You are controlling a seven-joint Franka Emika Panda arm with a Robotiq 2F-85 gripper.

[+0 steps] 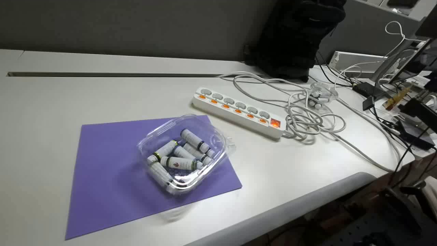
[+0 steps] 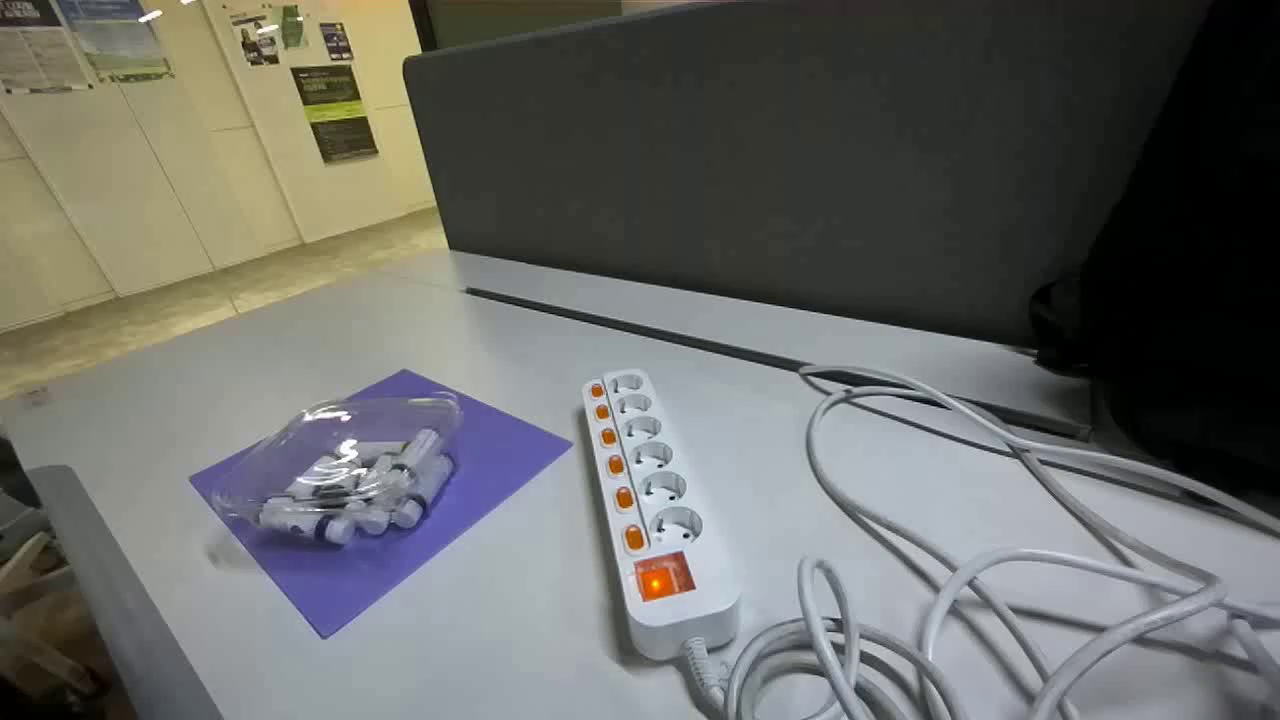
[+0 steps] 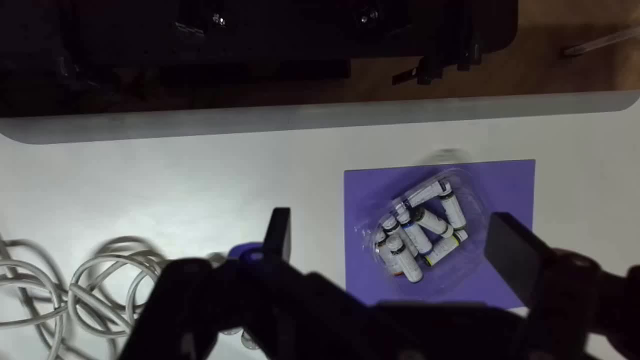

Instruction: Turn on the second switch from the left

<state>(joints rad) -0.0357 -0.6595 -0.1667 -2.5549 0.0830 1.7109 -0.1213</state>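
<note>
A white power strip [image 1: 235,119] lies on the table in both exterior views [image 2: 635,477]. It has a row of sockets and a row of small orange switches. The second switch from the left [image 1: 214,101] is orange with no clear glow; it also shows in an exterior view [image 2: 602,412]. The larger switch [image 1: 275,123] at the cable end glows orange-red. My gripper [image 3: 395,244] is open and empty in the wrist view, above the area of the clear box, and out of both exterior views. It hides most of the strip in the wrist view.
A clear plastic box [image 1: 218,160] with several small bottles stands on a purple sheet [image 1: 99,191] beside the strip. Looped grey cable [image 1: 307,123] lies at the strip's end. A black backpack [image 1: 293,37] leans against the grey divider [image 1: 119,27]. The table's front edge [image 3: 240,120] shows.
</note>
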